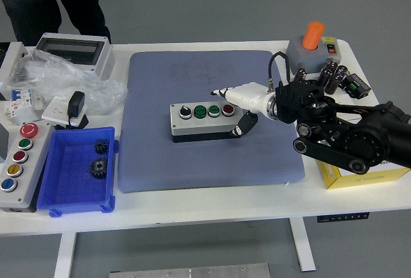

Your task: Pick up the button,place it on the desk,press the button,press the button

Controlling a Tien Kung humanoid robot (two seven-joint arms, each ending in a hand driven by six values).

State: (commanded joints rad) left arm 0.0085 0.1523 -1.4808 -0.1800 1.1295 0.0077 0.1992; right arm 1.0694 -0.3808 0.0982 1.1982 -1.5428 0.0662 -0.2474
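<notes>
On the mat point(212, 156) the button box point(203, 121) sits flat. I judge it rigid, fairly light, best held by its short ends. My right hand point(239, 101) reaches in from the right, holding nothing, white fingers point(225, 92) extended behind its back edge, thumb low beside the end.

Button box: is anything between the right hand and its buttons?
Nothing visible. The right hand hovers at the right end of the button box on the blue mat, fingertips beyond its back edge, behind the buttons; the mat around the box is bare.
</notes>
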